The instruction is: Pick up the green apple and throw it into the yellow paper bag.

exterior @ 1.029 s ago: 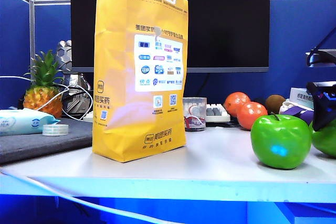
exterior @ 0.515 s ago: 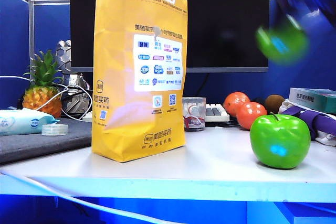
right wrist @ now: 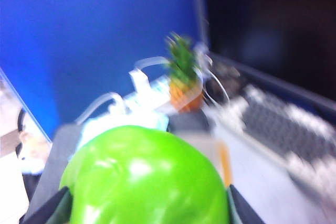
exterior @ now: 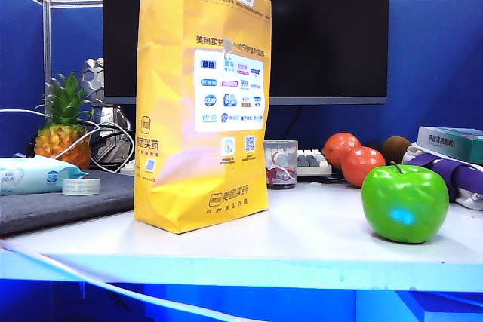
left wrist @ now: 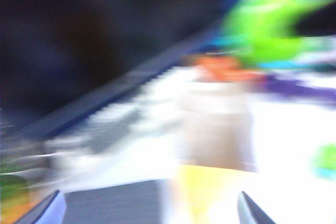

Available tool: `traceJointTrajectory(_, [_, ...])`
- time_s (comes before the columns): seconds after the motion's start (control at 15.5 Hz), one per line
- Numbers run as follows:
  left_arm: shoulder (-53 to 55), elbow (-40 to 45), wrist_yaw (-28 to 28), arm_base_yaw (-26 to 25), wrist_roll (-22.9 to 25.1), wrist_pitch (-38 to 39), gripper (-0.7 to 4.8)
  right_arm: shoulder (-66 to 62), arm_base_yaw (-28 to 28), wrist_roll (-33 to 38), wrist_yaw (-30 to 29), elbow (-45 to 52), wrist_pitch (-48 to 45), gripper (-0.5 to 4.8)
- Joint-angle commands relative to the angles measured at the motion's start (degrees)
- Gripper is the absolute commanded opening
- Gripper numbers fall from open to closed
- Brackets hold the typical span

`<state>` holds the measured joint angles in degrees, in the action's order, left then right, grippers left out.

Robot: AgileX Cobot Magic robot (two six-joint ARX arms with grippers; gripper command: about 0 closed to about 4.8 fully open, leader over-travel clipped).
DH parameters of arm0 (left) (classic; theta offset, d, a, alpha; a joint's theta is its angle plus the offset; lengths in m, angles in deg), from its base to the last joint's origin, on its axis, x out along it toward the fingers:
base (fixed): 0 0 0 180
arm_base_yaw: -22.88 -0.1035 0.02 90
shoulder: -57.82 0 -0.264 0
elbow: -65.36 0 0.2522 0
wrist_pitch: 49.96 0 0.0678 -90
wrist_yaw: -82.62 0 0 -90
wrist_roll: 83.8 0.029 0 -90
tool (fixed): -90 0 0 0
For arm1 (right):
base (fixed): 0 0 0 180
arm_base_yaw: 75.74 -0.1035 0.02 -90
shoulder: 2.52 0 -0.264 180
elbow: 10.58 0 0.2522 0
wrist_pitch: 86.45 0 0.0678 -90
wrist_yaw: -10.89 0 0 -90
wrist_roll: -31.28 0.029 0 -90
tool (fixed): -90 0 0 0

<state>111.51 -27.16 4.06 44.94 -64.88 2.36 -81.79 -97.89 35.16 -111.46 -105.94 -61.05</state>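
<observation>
Right pincer clamped on the green apple; left pincer wide apart, blurred.

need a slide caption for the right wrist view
Right tool shut on the green apple, carried high above the desk with the pineapple and keyboard blurred beyond.

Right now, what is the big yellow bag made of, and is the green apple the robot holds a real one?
The yellow paper bag looks like matte paper: it stands stiffly, with creases and printed logos. The green apple, clamped in the right gripper, looks like glossy plastic or wax, judging by its even bright green and sharp shine, though blur leaves that unsure. The left gripper is open and empty.
</observation>
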Motion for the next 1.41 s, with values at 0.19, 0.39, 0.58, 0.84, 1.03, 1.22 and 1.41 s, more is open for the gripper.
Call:
traceJointTrajectory(0.19, [4.8,0.0,17.9,-4.9,-2.4,2.2,4.34,-8.0,-2.0,4.2,-2.3,-0.5,-6.2,0.54])
traceJointTrajectory(0.39, [8.4,0.0,18.2,-4.9,-3.0,1.4,4.34,-8.3,-3.9,5.6,-2.3,-1.0,-9.8,0.54])
traceJointTrajectory(0.58, [9.7,0.0,18.2,-4.9,-3.0,0.0,4.34,-8.3,-4.9,5.5,-1.9,-1.5,-10.2,0.54])
traceJointTrajectory(0.84, [9.7,0.0,18.3,-4.9,-4.4,-4.1,4.34,-8.5,-5.1,5.6,-2.4,-1.5,-10.6,0.69])
traceJointTrajectory(1.03, [9.7,0.0,18.4,-4.9,-4.4,-3.9,4.34,-8.5,-5.2,6.4,-4.9,-1.5,-11.6,4.79])
traceJointTrajectory(1.22, [9.7,0.0,18.4,-4.9,-4.5,-3.9,4.34,-8.5,-5.2,9.7,-5.5,-1.7,-17.1,4.79])
traceJointTrajectory(1.41, [7.7,0.0,10.0,-4.9,-1.6,-2.3,4.28,-3.9,-2.5,8.5,-5.0,-1.7,-16.5,4.79])
